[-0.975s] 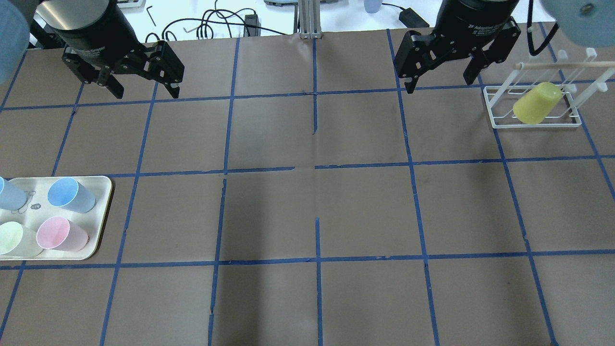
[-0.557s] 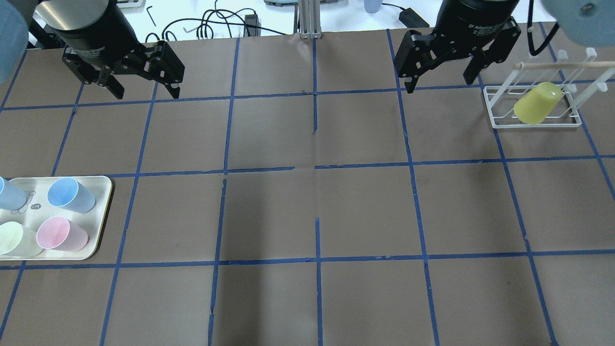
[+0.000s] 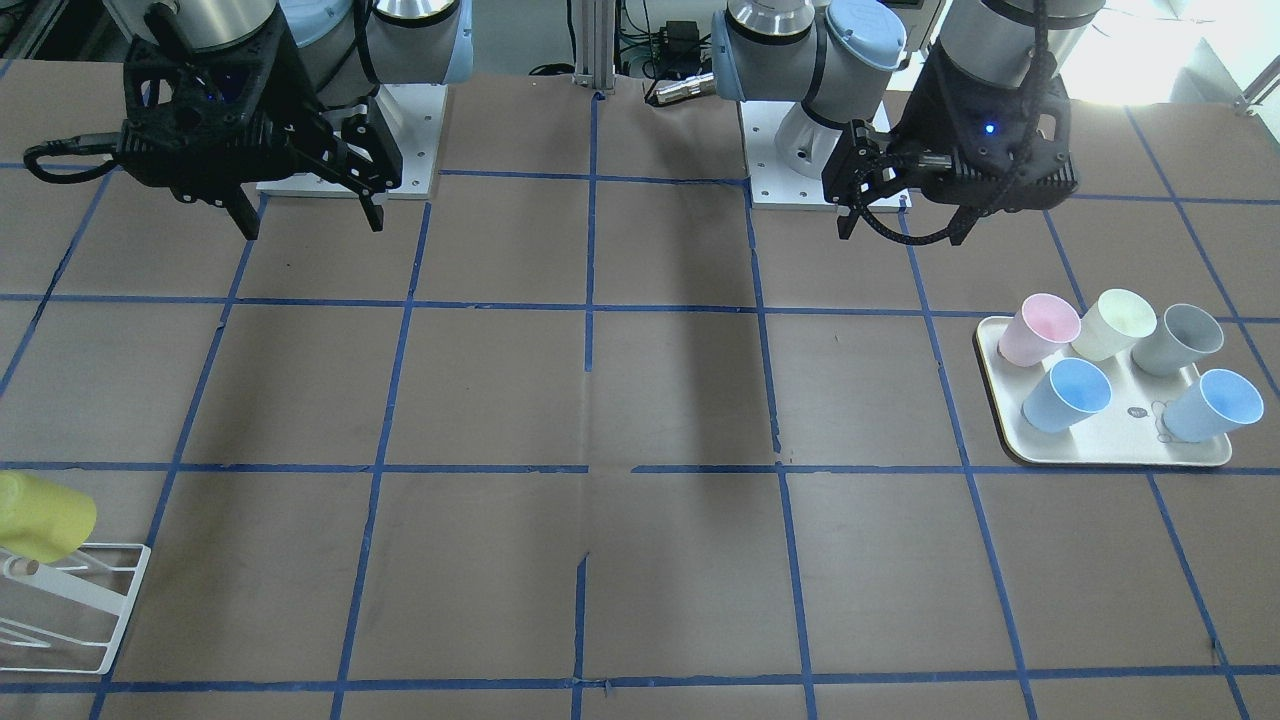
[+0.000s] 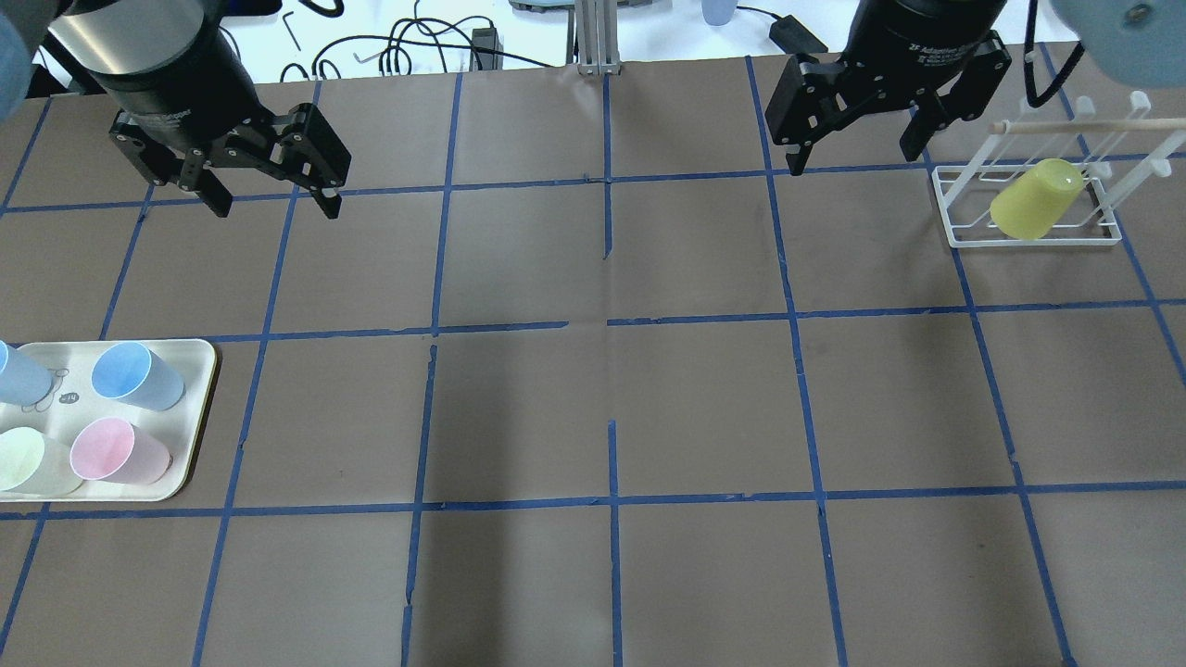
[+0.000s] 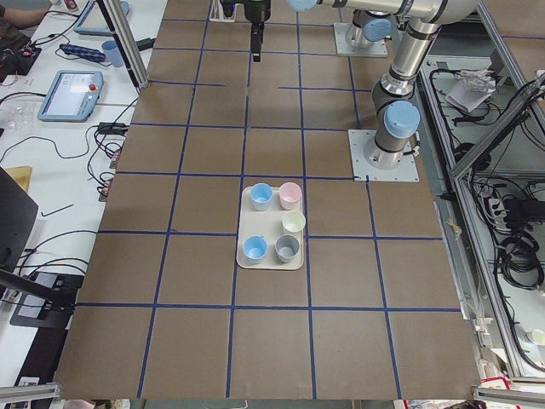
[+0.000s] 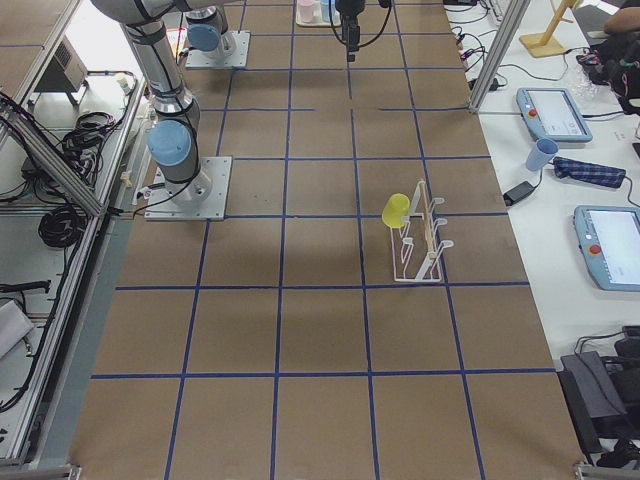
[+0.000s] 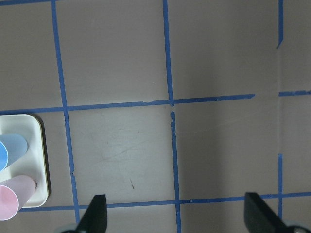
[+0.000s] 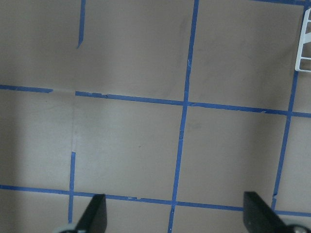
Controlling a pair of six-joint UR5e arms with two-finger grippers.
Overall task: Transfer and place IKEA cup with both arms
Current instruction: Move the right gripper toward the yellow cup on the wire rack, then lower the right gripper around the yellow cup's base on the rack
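Observation:
The bright yellow IKEA cup (image 4: 1036, 199) hangs tilted, mouth down, on a peg of the white wire rack (image 4: 954, 232) at the far right; it also shows in the front-facing view (image 3: 40, 515) and the right-side view (image 6: 396, 210). My right gripper (image 4: 852, 162) is open and empty, high above the table, left of the rack and apart from the cup. My left gripper (image 4: 276, 206) is open and empty at the far left, beyond the tray. Both wrist views show spread fingertips (image 7: 97, 216) (image 8: 97, 216) over the table.
A cream tray (image 4: 199, 371) at the left edge holds several upright pastel cups: blue (image 4: 134, 373), pink (image 4: 116, 449), pale cream (image 4: 28, 460), another blue and a grey one (image 3: 1178, 338). Its corner shows in the left wrist view (image 7: 34, 160). Brown table with blue tape grid lies between.
My left gripper has moved slightly nearer the table's front. My right gripper has shifted a little right. Cup, rack and tray have not moved.

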